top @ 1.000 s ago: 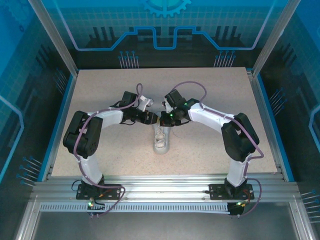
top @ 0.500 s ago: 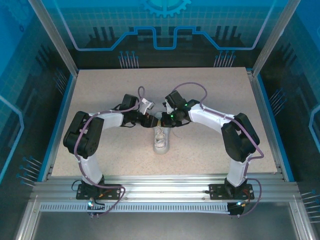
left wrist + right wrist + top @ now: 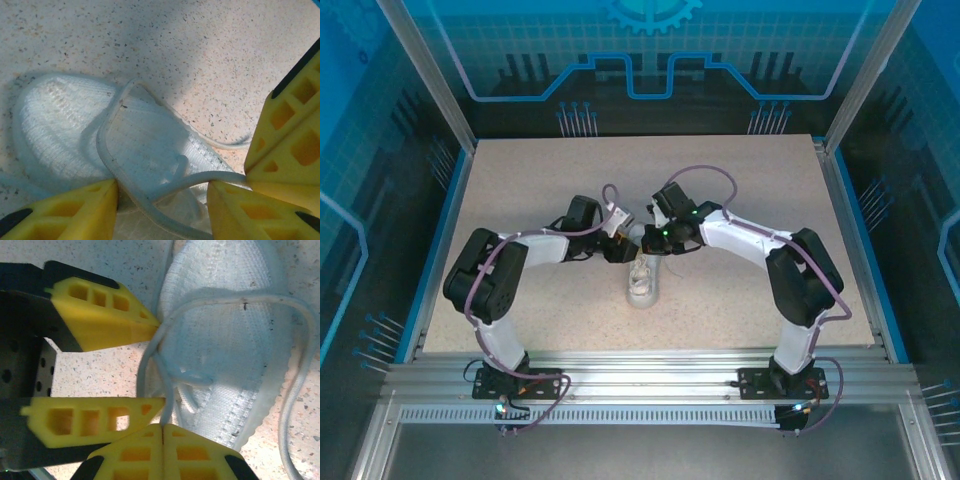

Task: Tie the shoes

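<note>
My right jaws clench the lace [image 3: 166, 412]; my left jaws, released, straddle its loop above the sneaker [image 3: 235, 340]: close squarely first.

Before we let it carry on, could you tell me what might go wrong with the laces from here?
1. The right gripper is shut on a lace at its very fingertips; a pull might slip it free.
2. The left gripper stands open over several strands, so closing may catch the wrong one or the upper of the white sneaker.
3. Both grippers sit very close together; they could collide, or drag the white sneaker, which nothing pins down.
</note>
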Tool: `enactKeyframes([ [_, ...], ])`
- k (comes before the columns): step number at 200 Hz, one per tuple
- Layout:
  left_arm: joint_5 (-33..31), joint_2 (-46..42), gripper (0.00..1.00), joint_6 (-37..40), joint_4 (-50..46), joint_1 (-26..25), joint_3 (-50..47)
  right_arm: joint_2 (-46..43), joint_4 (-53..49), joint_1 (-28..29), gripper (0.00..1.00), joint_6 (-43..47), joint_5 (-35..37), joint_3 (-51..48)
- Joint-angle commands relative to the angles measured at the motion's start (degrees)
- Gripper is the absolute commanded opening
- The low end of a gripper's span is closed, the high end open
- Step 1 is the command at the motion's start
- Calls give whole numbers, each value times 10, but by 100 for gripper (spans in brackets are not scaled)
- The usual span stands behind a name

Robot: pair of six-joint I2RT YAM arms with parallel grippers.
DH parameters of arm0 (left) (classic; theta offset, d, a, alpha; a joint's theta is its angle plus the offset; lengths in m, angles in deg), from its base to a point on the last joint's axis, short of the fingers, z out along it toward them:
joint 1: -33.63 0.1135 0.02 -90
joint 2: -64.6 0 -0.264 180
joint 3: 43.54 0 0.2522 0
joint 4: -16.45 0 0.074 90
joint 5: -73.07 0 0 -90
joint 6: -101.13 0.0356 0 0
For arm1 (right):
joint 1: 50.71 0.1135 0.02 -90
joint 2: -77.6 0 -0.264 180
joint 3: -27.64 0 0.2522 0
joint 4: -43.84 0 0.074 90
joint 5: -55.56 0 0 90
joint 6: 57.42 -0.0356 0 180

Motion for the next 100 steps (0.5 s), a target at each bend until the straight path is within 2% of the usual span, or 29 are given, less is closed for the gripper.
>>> enactKeyframes([
  [1,-34,-17,48,34,14,-20,-9,-26,19,-6,0,3,-7,-10],
  [17,-52,-20,45,38,19,-28,-13,-31,22,-7,0,4,-8,-15],
  [27,-64,-26,39,40,22,-32,-15,-34,22,-7,0,7,-9,-16],
  [66,-62,-59,0,48,22,-37,-29,-42,26,-10,0,21,-17,-20],
  [100,-44,-83,0,44,-13,-37,-27,-50,23,-16,0,39,-16,-27],
])
